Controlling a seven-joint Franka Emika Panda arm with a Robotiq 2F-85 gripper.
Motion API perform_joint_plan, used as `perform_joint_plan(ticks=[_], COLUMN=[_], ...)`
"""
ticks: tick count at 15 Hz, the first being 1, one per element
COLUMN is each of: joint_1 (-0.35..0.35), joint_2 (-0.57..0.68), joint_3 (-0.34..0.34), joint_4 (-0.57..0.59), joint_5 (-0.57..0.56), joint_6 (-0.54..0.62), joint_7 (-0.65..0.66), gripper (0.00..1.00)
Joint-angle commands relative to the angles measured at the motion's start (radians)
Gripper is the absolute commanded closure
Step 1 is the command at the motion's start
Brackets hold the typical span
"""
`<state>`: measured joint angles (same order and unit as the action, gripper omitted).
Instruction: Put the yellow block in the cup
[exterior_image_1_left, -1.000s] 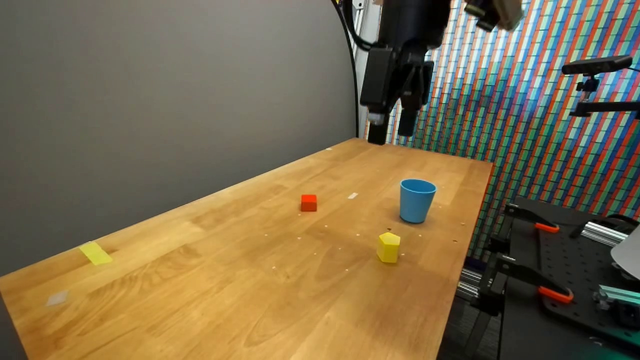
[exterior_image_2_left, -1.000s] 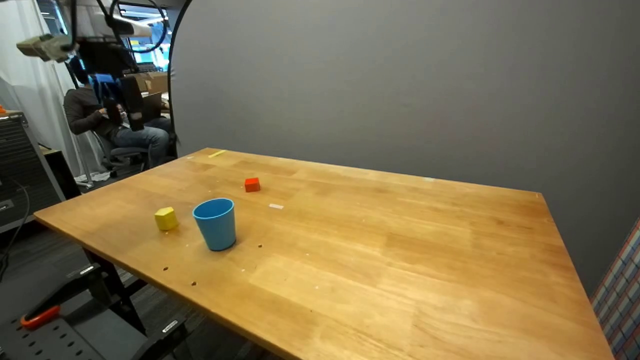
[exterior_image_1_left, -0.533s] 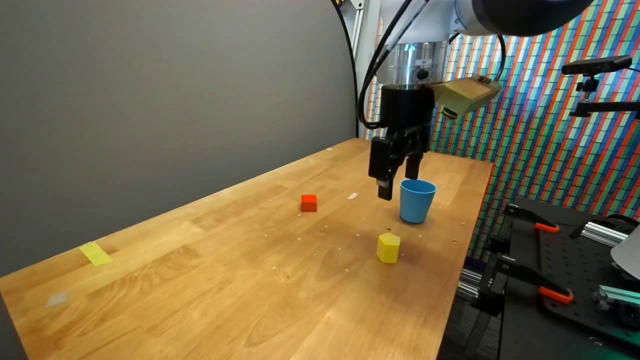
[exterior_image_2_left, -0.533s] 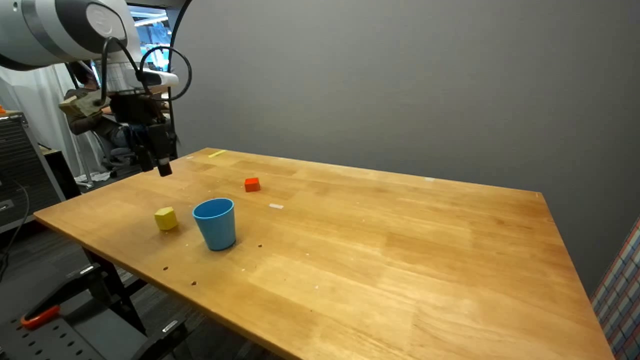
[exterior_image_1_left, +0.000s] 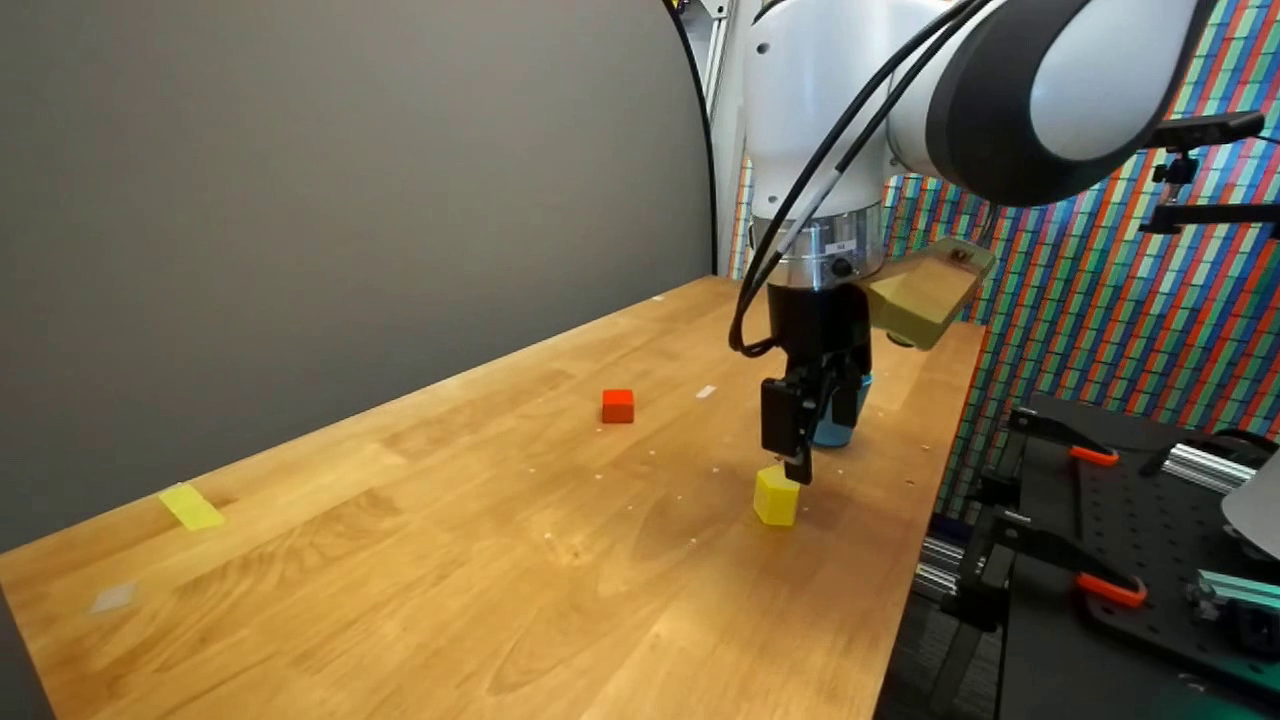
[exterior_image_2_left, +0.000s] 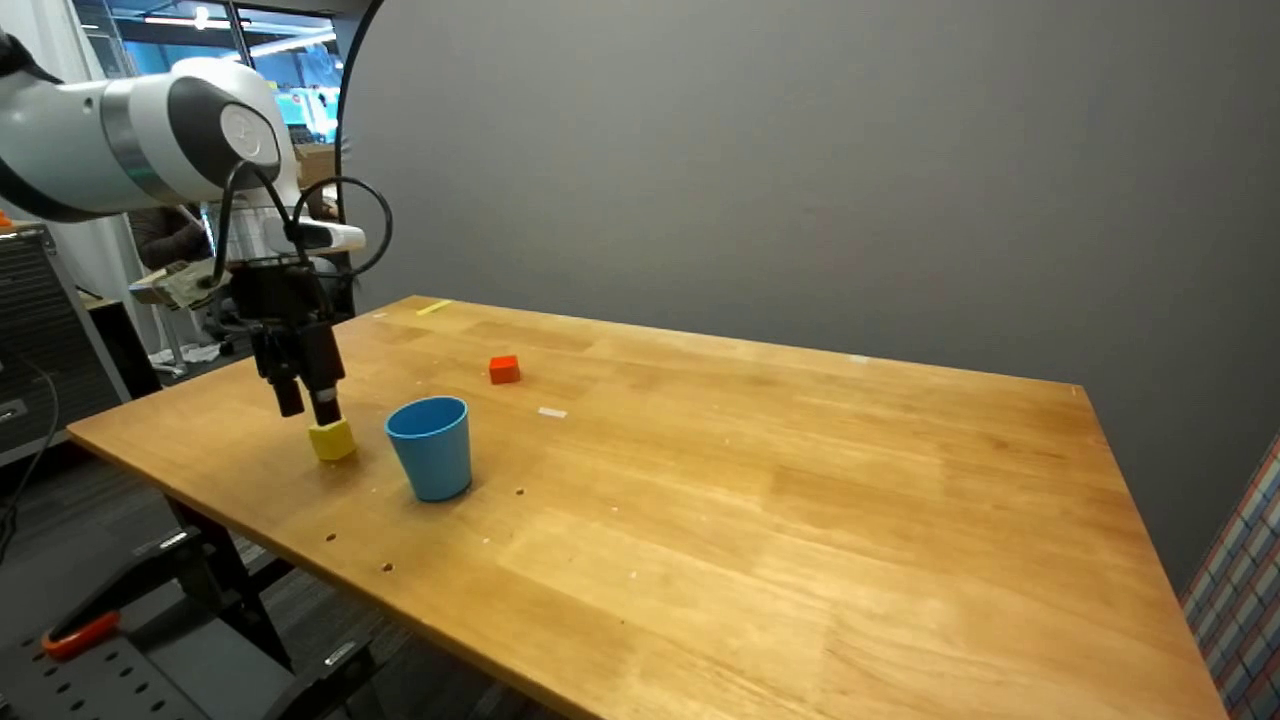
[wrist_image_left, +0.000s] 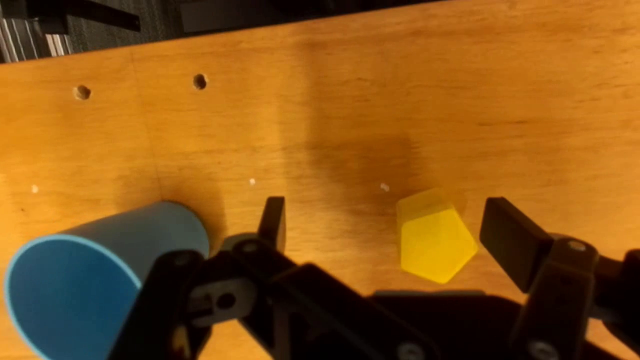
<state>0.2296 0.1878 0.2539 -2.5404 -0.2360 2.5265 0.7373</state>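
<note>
Clearly, judging by the wrist view, the gripper (wrist_image_left: 387, 225) stands spread wide and holds nothing. Its fingers (wrist_image_left: 515, 240) straddle the yellow block (wrist_image_left: 437, 242), presumably so that they can drop down either side before pinching. The block lies off-centre in that gap, much nearer the finger at the picture's right; whether those two touch, I cannot tell. The opposite finger comes between the block and the cup (wrist_image_left: 142, 234), which the gripper partly hides.

In an exterior view, the yellow block (exterior_image_1_left: 773, 503) rests on the wooden table (exterior_image_1_left: 400, 560) with a five-sided face upward, a steady pose that should leave its flanks free to grip. One fingertip (exterior_image_1_left: 798, 472) overlaps the block's top edge, and the gripper hides much of the cup. The red block (exterior_image_1_left: 617, 406) and a flat yellow strip (exterior_image_1_left: 192, 507) lie well apart, likely clear of the grasp.

In an exterior view, the gripper (exterior_image_2_left: 308, 408) points down over the block, a gap showing between its fingertips. The cup (exterior_image_2_left: 437, 460) stands upright near the block, mouth up to receive it. Probably a small centring shift is needed, lest a finger land on the block.
</note>
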Motion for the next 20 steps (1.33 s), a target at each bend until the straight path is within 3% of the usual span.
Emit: perform_joint_plan(ticks=[1,5,17,18,19,20], joint_1=[0.067,0.104,0.104,0.106,0.109,0.112], joint_2=[0.051,0.055,0.113,0.12,0.127,0.135], joint_3=[-0.013,-0.021,-0.082,-0.086,-0.091,-0.097], joint_4=[0.037,0.056,0.069,0.071,0.073,0.076], joint_5=[0.037,0.038,0.032,0.027,0.023,0.018], joint_6=[0.023,0.061,0.102,0.102,0.104,0.107], joint_7=[0.004,-0.018,-0.064,-0.067,-0.069,-0.071], gripper=[0.0,0.0,0.0,0.25,0.26,0.34])
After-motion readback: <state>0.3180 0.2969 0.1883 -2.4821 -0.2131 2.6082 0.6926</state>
